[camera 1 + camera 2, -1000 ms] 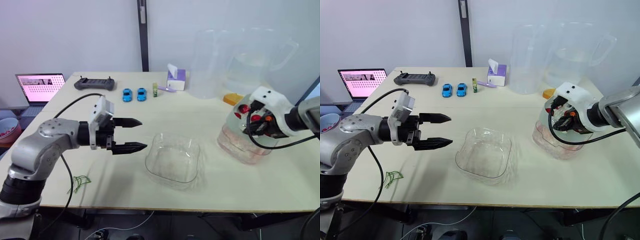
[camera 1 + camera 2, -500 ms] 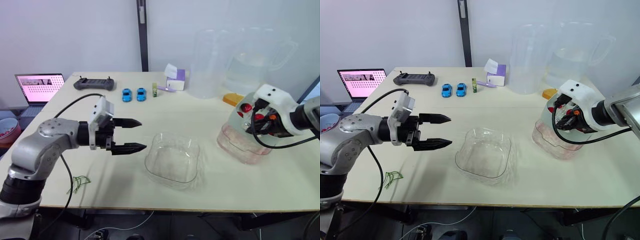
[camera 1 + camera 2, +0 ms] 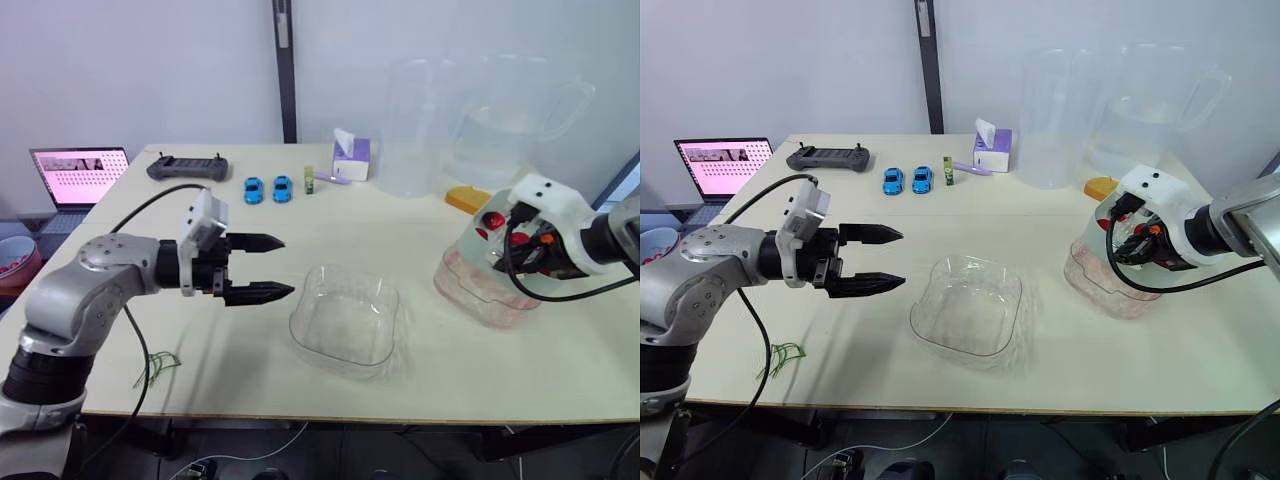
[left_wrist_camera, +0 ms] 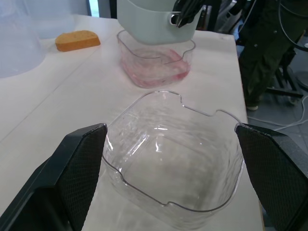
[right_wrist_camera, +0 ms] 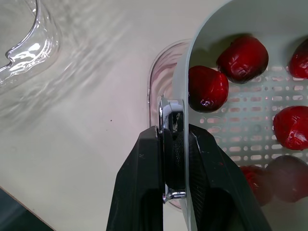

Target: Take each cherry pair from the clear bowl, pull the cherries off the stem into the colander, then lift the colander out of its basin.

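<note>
The colander (image 5: 240, 130) was a pale, greenish-white plastic one with rows of small slots in its floor. It was held at the right side of the table (image 3: 450, 360), raised over its basin (image 3: 1110, 292). Its lower edge was about level with the basin's rim, and whether it had come fully clear could not be told. Several glossy, dark red cherries (image 5: 207, 89) lay loose on the slotted floor, with no stems on them that could be seen. The right gripper (image 5: 172, 132) was clenched on the colander's wall, one black finger outside and one inside, pinching a small shiny metal fitting at the rim. The basin was clear plastic with rounded corners, tinted pink low down, and it stood on the table beneath the colander. The clear bowl (image 3: 345, 320) stood near the middle of the table, well apart from the basin; it was rounded-square with a notched rim and nothing showed inside it. The left gripper (image 3: 286, 267) hung above the table to the left of the bowl, with its fingers (image 4: 82, 159) spread wide and nothing between them. A few thin green stems (image 3: 160, 365) lay near the table's front left edge. At the back stood a laptop (image 3: 80, 175), a grey controller (image 3: 188, 168), two blue toy cars (image 3: 268, 189), a purple tissue pack (image 3: 352, 155), an orange sponge (image 4: 77, 40) and large clear jugs (image 3: 510, 120).
</note>
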{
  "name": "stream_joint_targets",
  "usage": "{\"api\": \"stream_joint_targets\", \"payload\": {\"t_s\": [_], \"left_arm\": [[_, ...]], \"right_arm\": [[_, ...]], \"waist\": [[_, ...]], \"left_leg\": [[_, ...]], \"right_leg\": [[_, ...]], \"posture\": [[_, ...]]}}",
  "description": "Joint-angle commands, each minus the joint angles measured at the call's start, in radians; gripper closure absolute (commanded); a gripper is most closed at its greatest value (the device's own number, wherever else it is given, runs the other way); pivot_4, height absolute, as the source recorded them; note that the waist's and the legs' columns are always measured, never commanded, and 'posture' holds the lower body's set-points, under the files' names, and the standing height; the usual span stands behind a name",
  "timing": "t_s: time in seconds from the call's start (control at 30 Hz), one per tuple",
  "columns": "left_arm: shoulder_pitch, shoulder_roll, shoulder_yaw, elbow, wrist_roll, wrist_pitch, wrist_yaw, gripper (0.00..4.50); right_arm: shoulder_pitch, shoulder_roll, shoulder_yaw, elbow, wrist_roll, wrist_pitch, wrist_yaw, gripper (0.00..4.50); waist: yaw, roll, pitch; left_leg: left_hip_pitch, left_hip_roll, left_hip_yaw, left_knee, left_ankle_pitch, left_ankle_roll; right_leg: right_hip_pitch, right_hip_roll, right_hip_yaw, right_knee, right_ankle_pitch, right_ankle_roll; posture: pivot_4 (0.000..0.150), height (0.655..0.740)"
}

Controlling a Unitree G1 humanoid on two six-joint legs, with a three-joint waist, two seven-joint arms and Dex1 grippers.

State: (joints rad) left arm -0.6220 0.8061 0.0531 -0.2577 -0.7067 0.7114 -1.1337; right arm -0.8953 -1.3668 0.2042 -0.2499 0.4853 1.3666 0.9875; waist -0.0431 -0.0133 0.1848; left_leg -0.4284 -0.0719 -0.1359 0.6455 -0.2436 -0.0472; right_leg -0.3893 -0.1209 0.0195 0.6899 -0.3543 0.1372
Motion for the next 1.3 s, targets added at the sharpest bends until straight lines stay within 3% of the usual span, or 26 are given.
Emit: {"api": "stream_joint_targets", "payload": {"t_s": [0.03,0.5,0.8,1.0,1.3], "left_arm": [[-0.002,0.017,0.016,-0.025,-0.006,-0.004,-0.005,0.00],[0.003,0.029,0.033,-0.028,-0.014,0.010,0.010,0.00],[0.059,0.051,0.100,-0.065,-0.044,0.033,0.052,0.00],[0.166,0.068,0.178,-0.138,-0.066,0.042,0.111,0.00],[0.367,0.076,0.328,-0.313,-0.141,0.090,0.245,0.00]], "right_arm": [[0.000,-0.017,-0.050,-0.005,-0.013,-0.020,-0.005,4.31],[0.001,-0.015,-0.021,0.008,-0.034,-0.054,-0.002,4.31],[-0.168,0.038,0.112,0.078,-0.127,-0.171,0.101,4.31],[-0.437,0.305,0.355,0.369,-0.353,-0.456,0.257,4.31],[-0.502,0.563,0.453,0.671,-0.520,-0.728,0.406,4.31]], "waist": [[0.001,0.000,0.000],[0.000,0.000,0.000],[-0.002,0.000,0.000],[-0.023,0.000,0.000],[-0.025,0.000,0.000]], "left_leg": [[0.000,0.000,0.000,0.000,0.000,0.000],[0.000,0.000,0.000,0.000,0.000,0.000],[0.000,0.000,-0.001,0.000,0.000,0.000],[0.001,0.000,0.000,0.000,0.000,0.000],[0.000,0.000,-0.003,0.000,0.000,-0.001]], "right_leg": [[0.000,0.000,0.000,0.000,0.000,0.000],[0.000,0.000,0.000,0.000,0.000,0.000],[-0.001,0.000,0.000,0.000,0.000,0.000],[-0.001,0.000,0.002,0.001,0.000,0.000],[-0.001,0.000,0.001,0.000,0.000,0.000]], "posture": [[0.150,0.7400],[0.150,0.7400],[0.150,0.7400],[0.150,0.7400],[0.150,0.7400]]}}
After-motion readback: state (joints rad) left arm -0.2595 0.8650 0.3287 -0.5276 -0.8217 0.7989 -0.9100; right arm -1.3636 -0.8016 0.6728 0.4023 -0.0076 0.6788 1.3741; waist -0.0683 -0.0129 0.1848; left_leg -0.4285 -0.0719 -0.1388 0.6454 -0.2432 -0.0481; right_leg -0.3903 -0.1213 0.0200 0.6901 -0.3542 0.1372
